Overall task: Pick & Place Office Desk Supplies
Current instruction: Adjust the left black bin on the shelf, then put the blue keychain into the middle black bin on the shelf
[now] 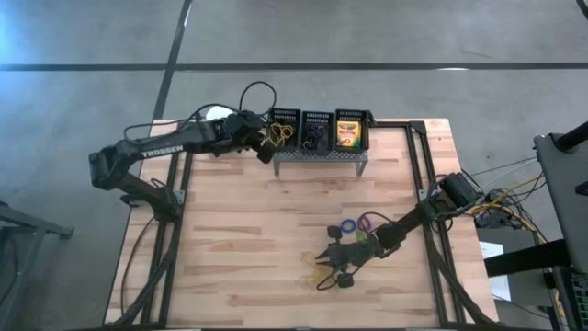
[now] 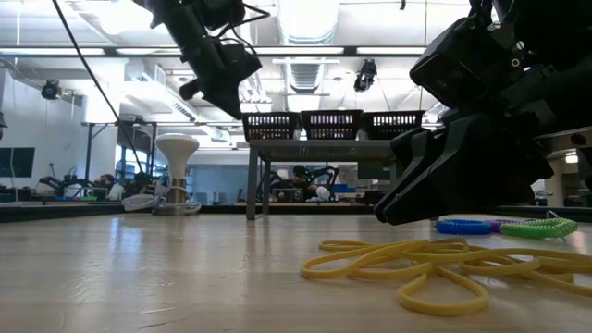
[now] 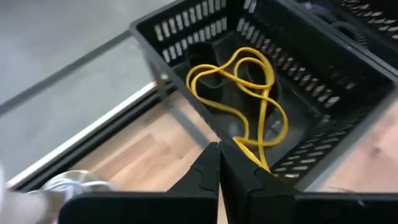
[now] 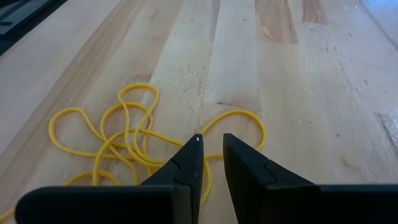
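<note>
Crayon box point(image 1: 348, 130) upright in bin point(image 1: 365, 138) — label up

A: What lies in front of the left gripper point(image 3: 219, 163)?
B: A black basket point(image 3: 298, 93) with slotted walls. Inside it, yellow rubber bands point(image 3: 245, 93) lie looped together.
A: And the jaws?
B: Pressed together, with one yellow strand at their tips.
</note>
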`<state>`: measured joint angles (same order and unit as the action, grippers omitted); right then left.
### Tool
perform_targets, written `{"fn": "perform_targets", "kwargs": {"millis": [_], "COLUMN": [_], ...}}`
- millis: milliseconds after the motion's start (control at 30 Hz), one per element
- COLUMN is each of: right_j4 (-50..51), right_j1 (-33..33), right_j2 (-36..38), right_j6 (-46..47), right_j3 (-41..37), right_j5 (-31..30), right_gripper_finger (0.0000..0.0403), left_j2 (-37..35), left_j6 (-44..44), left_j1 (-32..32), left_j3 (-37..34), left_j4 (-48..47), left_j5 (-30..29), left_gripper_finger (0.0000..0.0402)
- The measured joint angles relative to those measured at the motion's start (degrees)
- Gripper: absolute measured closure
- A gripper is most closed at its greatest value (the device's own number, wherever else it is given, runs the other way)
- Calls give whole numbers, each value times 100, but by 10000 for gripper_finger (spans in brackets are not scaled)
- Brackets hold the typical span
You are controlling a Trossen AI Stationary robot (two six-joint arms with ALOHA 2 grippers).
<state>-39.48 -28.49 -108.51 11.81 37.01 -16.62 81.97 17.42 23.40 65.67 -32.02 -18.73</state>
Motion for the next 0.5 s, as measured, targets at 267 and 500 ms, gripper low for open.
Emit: {"fn": "perform_targets", "kwargs": {"millis": [267,500], "right_j4": [4,2], "right_j1": [4,4], "right_j2": [0,0], "right_j6": [0,4], "right_j3": [0,0], "right_j5": [0,-1], "right_gripper_finger": [346,346], "left_j2": [0,-135], "left_j6": [44,44], "left_j1": [-20,-55], "left_j3": [-7,-7], "left_j4": [97,-122], "left_j5": [294,409], "left_gripper_finger": [396,396]}}
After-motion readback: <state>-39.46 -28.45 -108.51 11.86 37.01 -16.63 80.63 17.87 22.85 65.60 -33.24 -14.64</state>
